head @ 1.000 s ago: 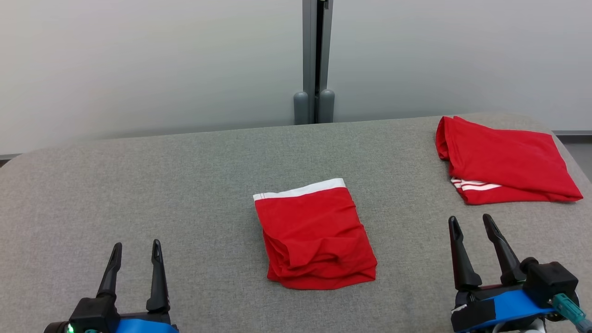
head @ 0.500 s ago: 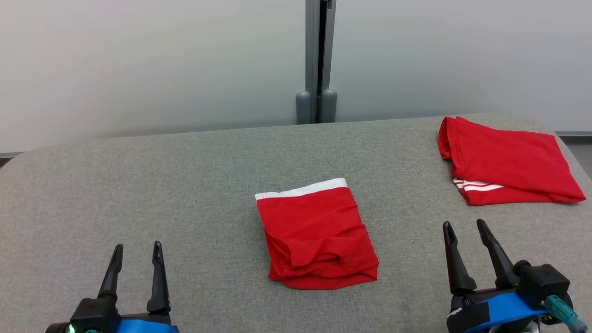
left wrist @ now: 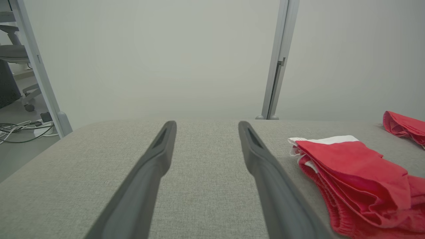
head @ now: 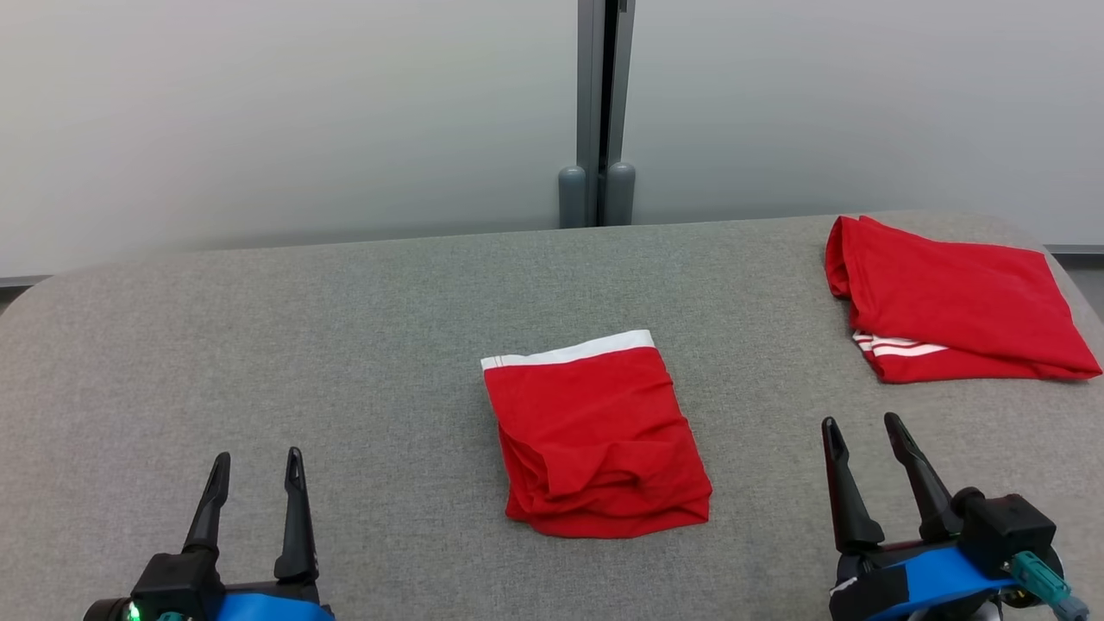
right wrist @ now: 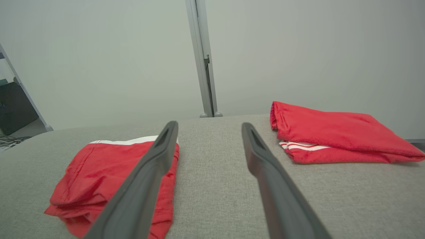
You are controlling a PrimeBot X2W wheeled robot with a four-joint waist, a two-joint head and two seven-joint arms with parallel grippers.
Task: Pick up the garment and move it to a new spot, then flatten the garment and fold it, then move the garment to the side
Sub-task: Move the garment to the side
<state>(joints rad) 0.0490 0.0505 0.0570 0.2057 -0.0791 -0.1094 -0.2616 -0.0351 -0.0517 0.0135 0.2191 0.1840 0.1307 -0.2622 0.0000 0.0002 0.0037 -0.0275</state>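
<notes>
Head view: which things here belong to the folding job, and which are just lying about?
In the job: red garment with white waistband, folded, mid-table; left gripper, open; right gripper, open; grey table.
Lying about: striped red garment, far right corner; grey post behind the table.

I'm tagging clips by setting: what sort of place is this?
Probably an office or lab test space: a grey upholstered table before frosted partition panels, with an office chair and loose floor cables beside it.
</notes>
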